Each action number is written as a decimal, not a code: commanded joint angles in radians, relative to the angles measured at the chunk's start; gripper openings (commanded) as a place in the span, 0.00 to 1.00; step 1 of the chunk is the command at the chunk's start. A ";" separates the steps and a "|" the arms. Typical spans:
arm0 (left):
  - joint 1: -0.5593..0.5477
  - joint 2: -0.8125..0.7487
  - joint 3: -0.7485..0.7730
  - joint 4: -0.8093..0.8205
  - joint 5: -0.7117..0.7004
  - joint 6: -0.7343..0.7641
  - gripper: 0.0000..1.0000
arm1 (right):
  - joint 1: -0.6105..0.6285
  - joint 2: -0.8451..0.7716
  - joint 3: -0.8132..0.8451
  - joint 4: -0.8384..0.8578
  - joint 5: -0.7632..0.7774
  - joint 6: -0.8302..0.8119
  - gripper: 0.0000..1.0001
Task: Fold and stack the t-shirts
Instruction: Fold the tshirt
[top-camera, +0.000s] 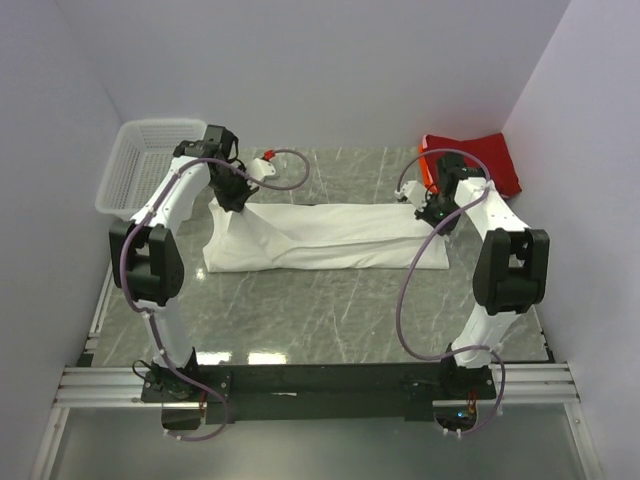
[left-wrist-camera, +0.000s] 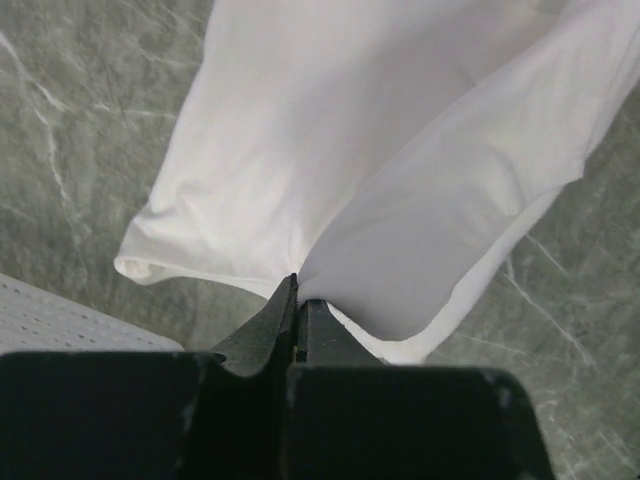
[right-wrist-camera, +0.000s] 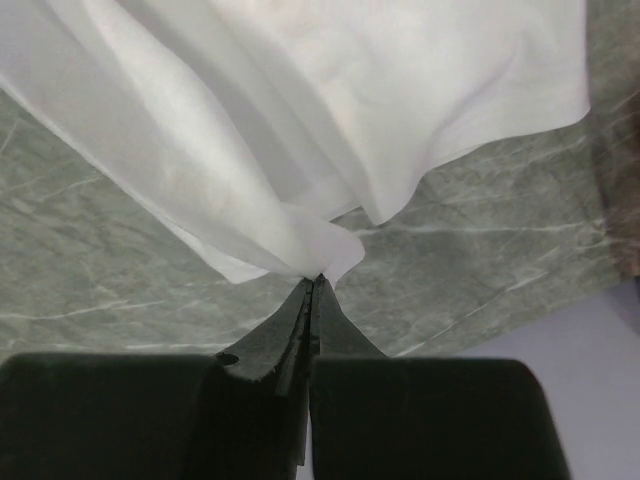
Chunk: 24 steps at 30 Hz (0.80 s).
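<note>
The white t-shirt (top-camera: 325, 236) is stretched left to right across the middle of the grey marble table, its lower part resting on the surface. My left gripper (top-camera: 233, 197) is shut on its far left edge, which shows pinched in the left wrist view (left-wrist-camera: 400, 200). My right gripper (top-camera: 432, 217) is shut on its far right edge, which shows pinched in the right wrist view (right-wrist-camera: 300, 150). The red t-shirt (top-camera: 492, 160) lies folded at the far right corner, behind the right arm.
A white mesh basket (top-camera: 142, 160) stands at the far left corner; its rim shows in the left wrist view (left-wrist-camera: 60, 320). Walls close in on the left, back and right.
</note>
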<state>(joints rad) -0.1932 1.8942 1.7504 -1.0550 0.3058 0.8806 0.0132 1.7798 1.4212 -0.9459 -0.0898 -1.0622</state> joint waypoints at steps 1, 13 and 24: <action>0.005 0.032 0.087 0.012 0.001 0.037 0.00 | -0.007 0.029 0.071 -0.024 0.024 -0.021 0.00; 0.006 0.123 0.127 0.052 -0.017 0.032 0.00 | -0.009 0.150 0.166 -0.013 0.042 -0.030 0.00; 0.005 0.195 0.185 0.062 -0.028 0.003 0.00 | -0.009 0.205 0.179 0.007 0.059 -0.047 0.00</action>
<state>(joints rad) -0.1928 2.0796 1.8927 -1.0073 0.2810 0.8932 0.0132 1.9743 1.5677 -0.9543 -0.0593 -1.0920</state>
